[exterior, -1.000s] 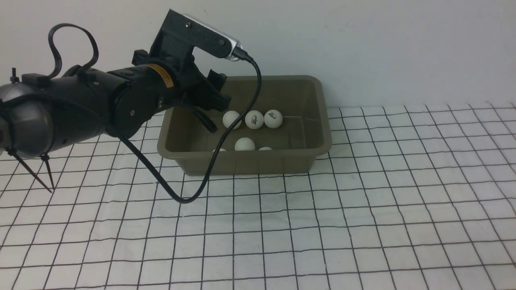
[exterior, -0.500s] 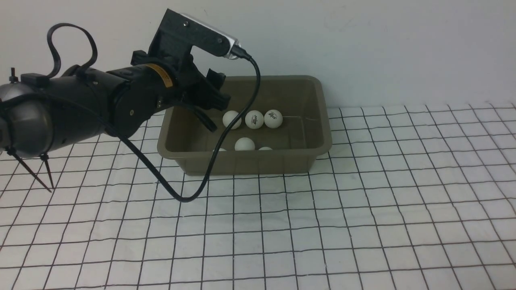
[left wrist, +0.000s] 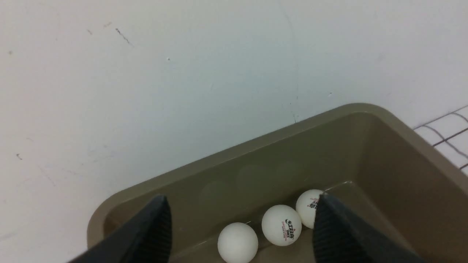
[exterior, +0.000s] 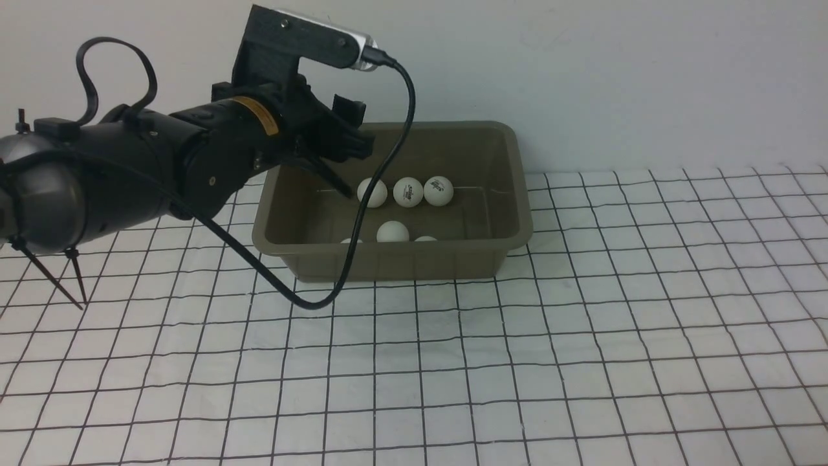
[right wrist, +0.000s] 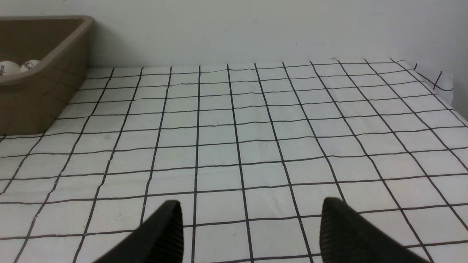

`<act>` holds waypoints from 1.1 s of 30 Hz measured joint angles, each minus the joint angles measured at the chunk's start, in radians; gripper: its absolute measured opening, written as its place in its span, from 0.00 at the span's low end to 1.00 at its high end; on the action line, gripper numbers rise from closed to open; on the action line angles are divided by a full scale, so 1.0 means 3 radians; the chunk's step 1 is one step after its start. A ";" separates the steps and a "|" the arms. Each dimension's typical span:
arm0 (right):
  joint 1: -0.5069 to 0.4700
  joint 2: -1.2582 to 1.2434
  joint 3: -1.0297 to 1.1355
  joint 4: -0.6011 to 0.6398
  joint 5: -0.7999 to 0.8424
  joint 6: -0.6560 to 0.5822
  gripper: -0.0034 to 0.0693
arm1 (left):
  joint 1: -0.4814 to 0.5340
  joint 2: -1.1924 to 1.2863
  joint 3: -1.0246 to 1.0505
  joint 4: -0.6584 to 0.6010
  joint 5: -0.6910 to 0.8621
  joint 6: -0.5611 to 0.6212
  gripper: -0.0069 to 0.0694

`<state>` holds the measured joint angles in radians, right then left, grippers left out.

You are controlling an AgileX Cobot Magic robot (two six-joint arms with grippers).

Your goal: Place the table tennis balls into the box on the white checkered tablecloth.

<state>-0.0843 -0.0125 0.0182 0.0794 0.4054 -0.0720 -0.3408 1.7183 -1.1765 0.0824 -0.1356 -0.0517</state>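
The left gripper (exterior: pixel 349 169) has barely moved since a second ago: its black fingers still sit over the rectangular olive-grey plastic box (exterior: pixel 511 233), about level with the box's far rim, and the wrist camera above them has tipped up. The jaws stand spread with nothing between them, as the left wrist view confirms. My judgement is that a drop has just finished and the arm is still over the box.

6 small white plastic table tennis balls (exterior: pixel 408 191) show inside the box: 3 in a row against its far wall and 3 more near its front wall, 2 of those half hidden by the rim. No ball shows on the white checkered tablecloth (exterior: pixel 582 362) around the box, so the task looks close to done or done.

The box sits open side up with its long axis running left to right, parallel to the wall behind it.

The right gripper (right wrist: pixel 248 230) hovers over bare cloth to the right of the box, its jaws spread and holding nothing.
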 joint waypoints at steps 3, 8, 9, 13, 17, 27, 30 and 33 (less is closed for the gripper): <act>0.0000 0.0000 0.0000 -0.0003 0.0000 0.0000 0.68 | -0.0003 0.0000 0.0000 0.0000 0.0000 -0.0048 0.71; 0.0000 0.0000 0.0000 -0.0003 0.0000 0.0000 0.68 | -0.0003 0.0000 0.0000 0.0008 0.0006 -0.0005 0.71; 0.0000 0.0000 0.0000 -0.0003 0.0000 0.0000 0.68 | -0.0003 -0.0005 0.0000 0.0012 0.0010 0.0003 0.71; 0.0000 0.0000 0.0000 -0.0003 0.0000 0.0000 0.68 | 0.0000 -0.0077 0.0000 0.0012 0.0115 0.0013 0.71; 0.0000 0.0000 0.0000 -0.0003 0.0000 0.0000 0.68 | 0.0072 -0.0429 0.0000 0.0014 0.0536 0.0040 0.71; 0.0000 0.0000 0.0000 -0.0003 -0.0001 0.0000 0.68 | 0.0958 -0.1762 0.0098 -0.0130 0.2499 0.0129 0.71; 0.0000 0.0000 0.0000 -0.0003 -0.0004 0.0000 0.68 | 0.1392 -0.2049 0.0339 -0.0300 0.2703 0.0216 0.71; 0.0000 0.0000 0.0000 -0.0003 -0.0004 0.0000 0.68 | 0.1763 -0.2398 0.0752 -0.0545 0.2720 0.0420 0.71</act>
<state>-0.0843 -0.0125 0.0182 0.0787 0.4042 -0.0720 0.1883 0.9989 -0.9510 -0.0812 0.6803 0.0744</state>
